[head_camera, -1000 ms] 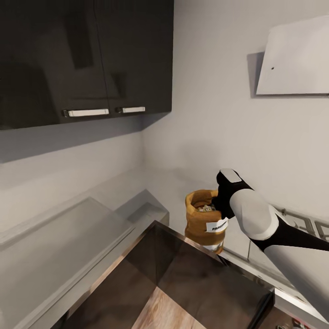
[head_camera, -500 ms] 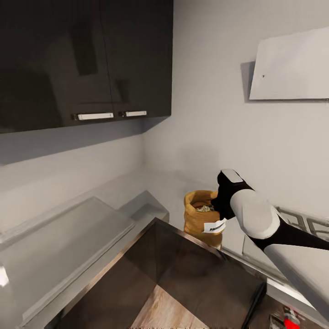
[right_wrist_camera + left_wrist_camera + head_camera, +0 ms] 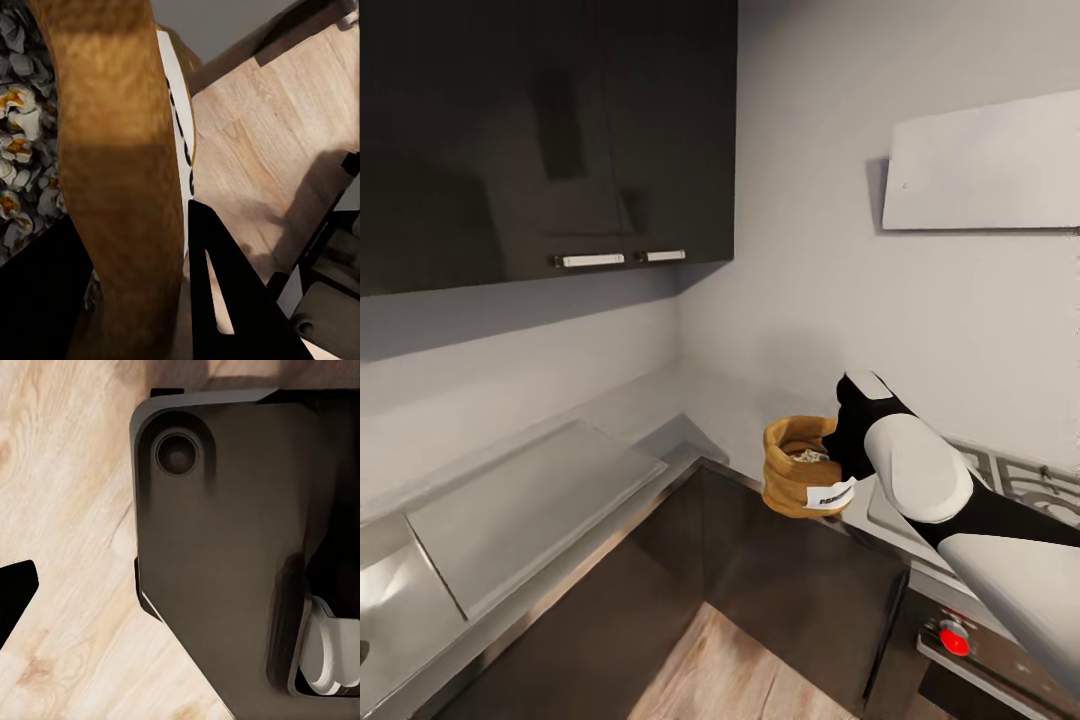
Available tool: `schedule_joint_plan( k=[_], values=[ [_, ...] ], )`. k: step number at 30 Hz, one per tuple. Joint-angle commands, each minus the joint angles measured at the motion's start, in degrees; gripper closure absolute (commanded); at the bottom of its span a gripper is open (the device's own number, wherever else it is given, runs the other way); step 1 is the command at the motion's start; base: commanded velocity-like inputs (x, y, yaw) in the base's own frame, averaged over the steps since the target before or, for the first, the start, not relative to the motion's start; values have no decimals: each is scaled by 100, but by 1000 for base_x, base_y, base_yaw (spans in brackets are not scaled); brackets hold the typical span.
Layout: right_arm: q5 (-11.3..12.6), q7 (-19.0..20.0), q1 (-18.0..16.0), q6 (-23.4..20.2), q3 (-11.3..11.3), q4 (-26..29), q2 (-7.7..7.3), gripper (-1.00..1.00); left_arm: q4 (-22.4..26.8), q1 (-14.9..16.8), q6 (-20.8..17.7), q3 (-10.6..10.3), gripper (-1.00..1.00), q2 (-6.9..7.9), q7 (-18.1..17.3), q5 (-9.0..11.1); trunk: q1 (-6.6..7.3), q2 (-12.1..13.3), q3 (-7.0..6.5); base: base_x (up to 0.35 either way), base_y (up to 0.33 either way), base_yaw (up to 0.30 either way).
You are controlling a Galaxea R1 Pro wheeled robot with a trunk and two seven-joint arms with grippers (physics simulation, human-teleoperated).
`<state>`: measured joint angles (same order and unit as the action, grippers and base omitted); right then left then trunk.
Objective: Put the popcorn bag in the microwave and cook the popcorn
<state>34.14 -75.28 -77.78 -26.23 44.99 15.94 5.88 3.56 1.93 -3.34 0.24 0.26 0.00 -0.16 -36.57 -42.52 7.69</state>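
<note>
Right wrist view: the right pincer [image 3: 135,292] is clamped on the rolled rim of the bag [image 3: 120,172] — one black finger [image 3: 232,292] lies against the outer wall beside the white label, the other sits dark inside the mouth. Pale, yellow-flecked popcorn [image 3: 19,180] fills the sack's inside. Past the rim lies wood floor [image 3: 262,150].

In the head view the right arm comes in from the lower right, white forearm rising to a black wrist, its pincer [image 3: 842,440] bent down over the right rim of the bag [image 3: 798,478]. The sack is squat, tan-brown, its rim rolled, its label facing the camera and partly hidden by the arm; whitish bits show in its mouth. It hangs in the grip above the corner edge of the grey table [image 3: 540,500], over dark cabinet fronts, just left of the hob [image 3: 1020,475]. A red knob [image 3: 954,637] sits on the steel front below the hob.

Left wrist view: the tip of the left pincer [image 3: 13,596] is a black wedge over wood floor, beside the robot's dark base [image 3: 217,547] — whether it is apart or together, I cannot tell.
</note>
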Motion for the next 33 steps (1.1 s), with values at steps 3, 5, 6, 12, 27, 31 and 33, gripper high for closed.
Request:
schedule_joint_plan(
  k=[3, 5, 6, 12, 27, 31, 33],
  values=[
    [40, -32, -1, -50, -17, 15, 2, 100, 15, 0, -35, 2, -100, 0, 0, -1, 2, -6, -19, -80, 0, 0],
    [40, -31, -1, -49, -19, 15, 1, 100, 14, -1, -35, 2, -100, 0, 0, -1, 2, -6, -38, -15, 0, 0],
    [40, -31, -1, -49, -18, 15, 1, 100, 14, -1, -35, 2, -100, 0, 0, -2, 2, -6, -47, -5, 0, 0],
    [40, -31, -1, -45, -24, 15, 1, 100, 15, 0, -35, 5, -100, 0, 0, -2, 2, -6, -101, -1, 0, 0],
    [40, -31, -1, -46, -34, 15, 1, 100, 14, 0, -35, 3, -100, 0, 0, -2, 2, -6, -183, 0, 0, 0],
    [40, -31, -1, -45, -32, 15, 2, 100, 16, 0, -35, 7, -100, 0, 0, -2, 2, -6, -191, 0, 0, -129],
    [40, -31, -1, -42, -33, 15, 3, 100, 15, -1, -35, 6, -100, 0, 0, -2, 2, -6, -198, 0, 0, -247]
  ],
)
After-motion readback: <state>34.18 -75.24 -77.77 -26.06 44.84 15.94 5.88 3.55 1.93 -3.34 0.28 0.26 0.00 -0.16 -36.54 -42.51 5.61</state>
